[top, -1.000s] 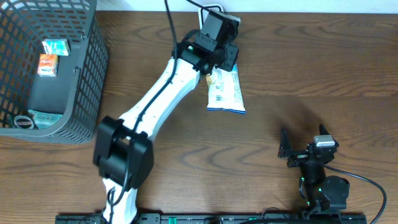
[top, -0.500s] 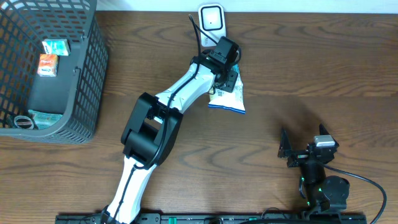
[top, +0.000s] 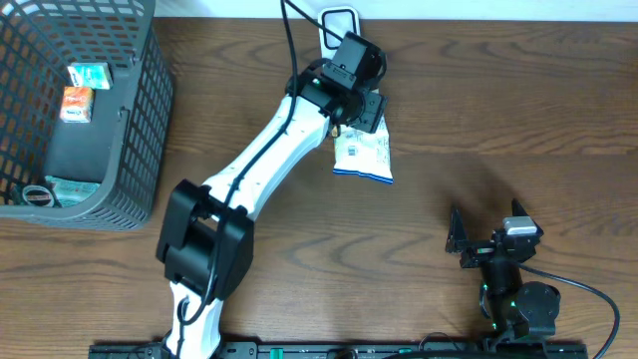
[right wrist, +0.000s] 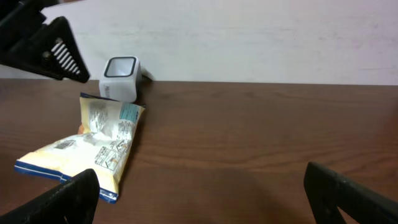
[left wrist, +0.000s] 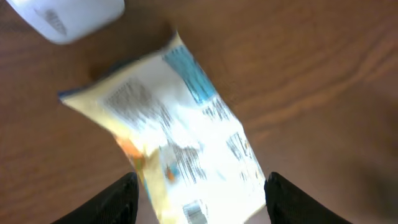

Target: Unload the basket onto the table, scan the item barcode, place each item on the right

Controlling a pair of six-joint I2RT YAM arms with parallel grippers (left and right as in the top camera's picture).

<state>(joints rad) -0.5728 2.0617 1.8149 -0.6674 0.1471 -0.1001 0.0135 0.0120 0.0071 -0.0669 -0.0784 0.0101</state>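
The snack packet lies flat on the table, at 6 o'clock from the scanner. Left gripper open, hovering above it. Right gripper open, empty, well apart.

Well off to the left of the left fingers, on brown wooden desk: dark mesh basket holding small cartons.

Left arm white, black-jointed; right arm seemingly black.

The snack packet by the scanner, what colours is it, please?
Snack packet: mostly white, blue edges, an orange patch; clearest in the left wrist view.
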